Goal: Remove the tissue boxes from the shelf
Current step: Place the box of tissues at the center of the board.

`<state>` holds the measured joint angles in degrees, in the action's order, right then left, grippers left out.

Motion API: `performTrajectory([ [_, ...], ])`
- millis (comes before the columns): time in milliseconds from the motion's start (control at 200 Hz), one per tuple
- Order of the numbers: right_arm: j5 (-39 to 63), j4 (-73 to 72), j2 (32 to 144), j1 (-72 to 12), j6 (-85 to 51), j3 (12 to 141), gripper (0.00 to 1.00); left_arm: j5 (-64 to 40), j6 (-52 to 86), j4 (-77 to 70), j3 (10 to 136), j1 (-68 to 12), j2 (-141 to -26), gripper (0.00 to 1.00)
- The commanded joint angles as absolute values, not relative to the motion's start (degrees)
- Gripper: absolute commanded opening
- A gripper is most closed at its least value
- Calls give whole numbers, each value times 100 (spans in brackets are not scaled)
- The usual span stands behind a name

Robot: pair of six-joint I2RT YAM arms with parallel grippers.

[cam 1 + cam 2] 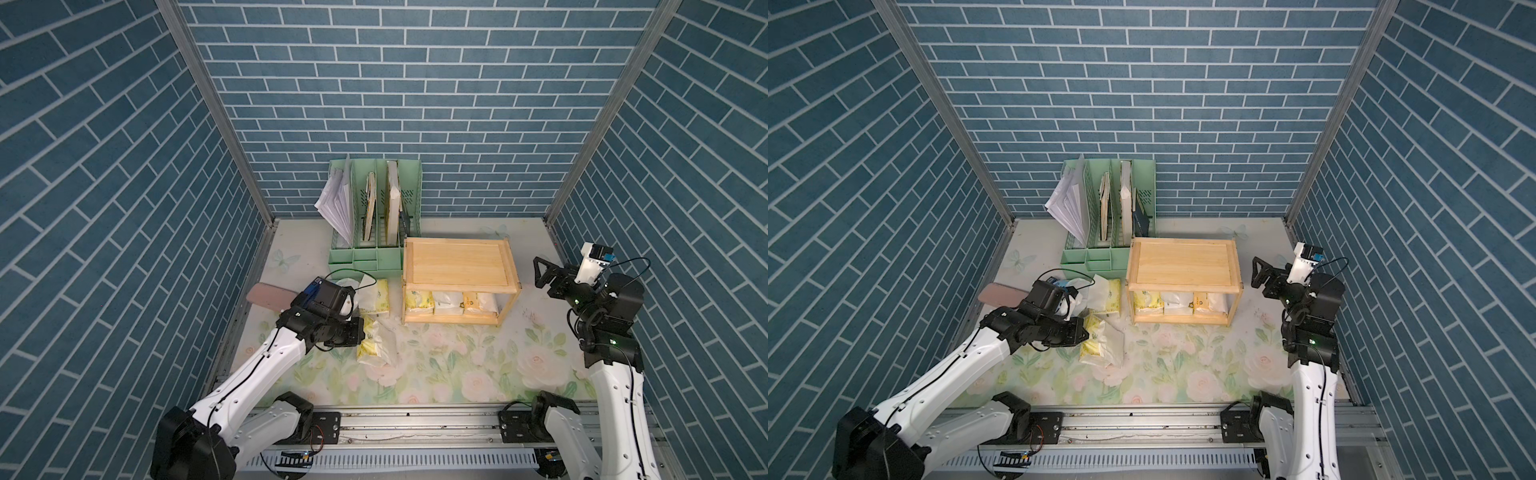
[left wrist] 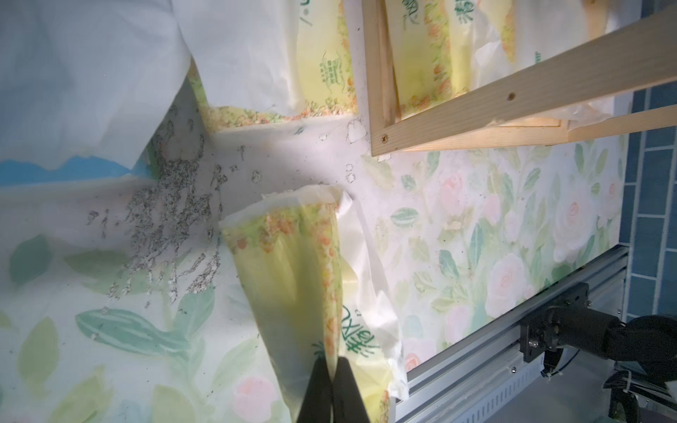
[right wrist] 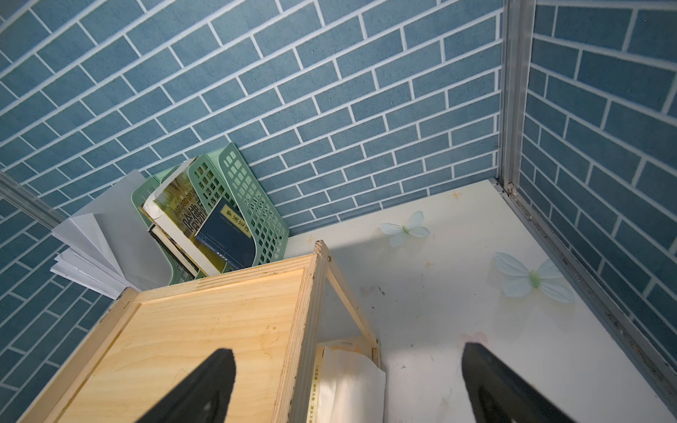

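Step in hand: setting a removed pack down. By my count about half the job is done.
Left gripper: jaws clamped on the wrapper of a pale yellow tissue pack, over the floral mat near the shelf, off its left front corner. I can't quite tell whether the pack already rests on the mat.
Right gripper: jaws wide apart, empty, hovering beside the shelf's right end.
Left on the shelf: three packs side by side on the lower tier: yellow pack, white pack, orange-yellow pack.
Already out: a second yellow pack and a blue-white pack, on the mat left of the shelf.
Next move: probably let go, then reach low through the open front, under the top board, for the nearest pack.
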<state>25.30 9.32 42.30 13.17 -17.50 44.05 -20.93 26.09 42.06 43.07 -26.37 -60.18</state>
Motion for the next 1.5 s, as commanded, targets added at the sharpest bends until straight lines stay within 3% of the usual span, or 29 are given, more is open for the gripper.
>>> performTrajectory([
  [0,2513,732,4174,1301,-1558,4351,100,-1984,2553,4085,4167,-2605,-6079,0],
  [285,2549,654,4185,1301,-1582,4280,100,-1123,2377,4442,4111,-2607,-6406,0],
  [550,2786,986,4377,1301,-1552,4441,100,-574,2304,4456,4382,-2604,-6725,14],
  [875,3305,2105,4718,1300,-1251,4930,100,7,2285,4654,4768,-2607,-6760,39],
  [995,3716,2365,4759,1301,-1113,5004,100,290,2277,4713,5089,-2603,-6626,56],
  [1085,3851,2661,4710,1301,-1008,5142,100,433,2304,4542,5354,-2604,-6441,74],
  [1240,4058,3250,4567,1292,-1139,5416,99,408,2528,3574,5515,-2610,-6093,100],
  [1495,4644,3522,4051,937,-1863,5405,90,-866,3212,1984,5692,-2602,-6433,100],
])
